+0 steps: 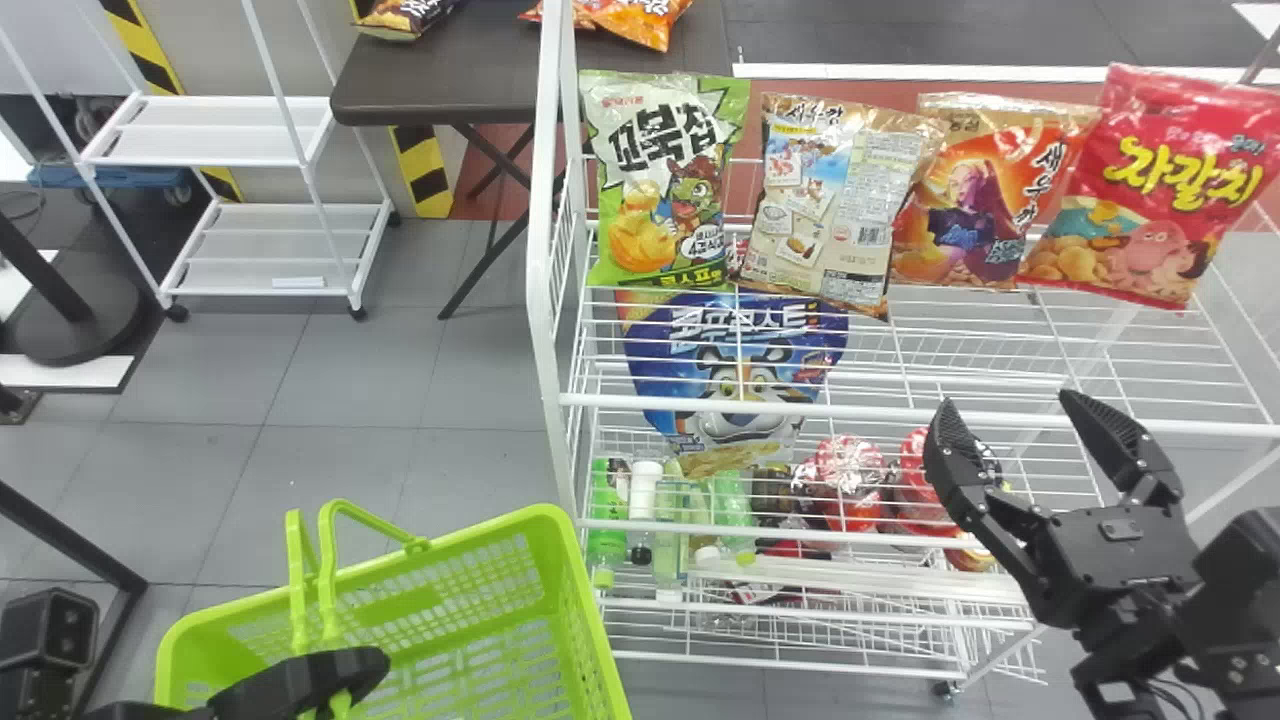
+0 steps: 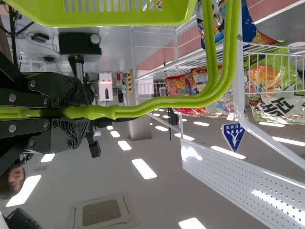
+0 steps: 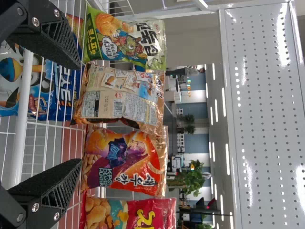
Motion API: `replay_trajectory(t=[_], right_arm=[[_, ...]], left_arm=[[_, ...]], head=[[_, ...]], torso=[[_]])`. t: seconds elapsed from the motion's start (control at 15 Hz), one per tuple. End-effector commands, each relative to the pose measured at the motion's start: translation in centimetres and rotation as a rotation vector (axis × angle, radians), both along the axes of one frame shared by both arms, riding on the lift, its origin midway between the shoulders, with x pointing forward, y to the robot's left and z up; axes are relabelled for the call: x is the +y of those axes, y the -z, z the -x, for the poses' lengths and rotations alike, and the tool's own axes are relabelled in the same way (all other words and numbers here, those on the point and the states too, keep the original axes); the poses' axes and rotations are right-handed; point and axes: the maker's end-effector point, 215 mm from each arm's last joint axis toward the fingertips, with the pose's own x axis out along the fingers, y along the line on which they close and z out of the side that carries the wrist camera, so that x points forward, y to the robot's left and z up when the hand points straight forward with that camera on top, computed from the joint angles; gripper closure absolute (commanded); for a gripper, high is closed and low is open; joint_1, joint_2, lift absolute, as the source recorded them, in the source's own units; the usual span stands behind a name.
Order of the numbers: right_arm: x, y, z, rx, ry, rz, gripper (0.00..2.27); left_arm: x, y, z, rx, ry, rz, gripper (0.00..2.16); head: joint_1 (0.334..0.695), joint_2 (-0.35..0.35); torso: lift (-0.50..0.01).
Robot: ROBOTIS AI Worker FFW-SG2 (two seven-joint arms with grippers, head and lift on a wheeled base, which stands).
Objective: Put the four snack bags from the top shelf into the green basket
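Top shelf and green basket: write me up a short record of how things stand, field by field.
Top shelf: holds four upright snack bags in a row
Bag order, head view, left to right: green bag, beige bag, orange bag, red bag
Bags moved to basket: none, all four on the shelf
Green basket: left of the rack, in front of the robot
Left tool: closed on the basket's handle
Right tool: open, holding nothing
Below top shelf: blue bag

Wht top shelf [image 1: 880, 411] holds 4 snack bags [image 1: 835, 205].
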Motion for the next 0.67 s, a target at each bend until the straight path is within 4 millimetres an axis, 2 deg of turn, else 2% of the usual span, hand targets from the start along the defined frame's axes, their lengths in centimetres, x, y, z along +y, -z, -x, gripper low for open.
replay_trajectory(t=[0.0, 0.6], right_arm=[[0.31, 0.04, -0.16, -0.001, -0.004, -0.003, 0.13], [0.79, 0.00, -0.80, -0.005, -0.011, -0.008, 0.14]], left_arm=[[0.06, -0.27, -0.03, -0.006, 0.002, 0.008, 2.15], [0.03, -0.20, -0.06, -0.006, 0.004, 0.004, 2.15]], head=[[0.695, 0.019], [0.695, 0.028]], torso=[[0.000], [0.000]])
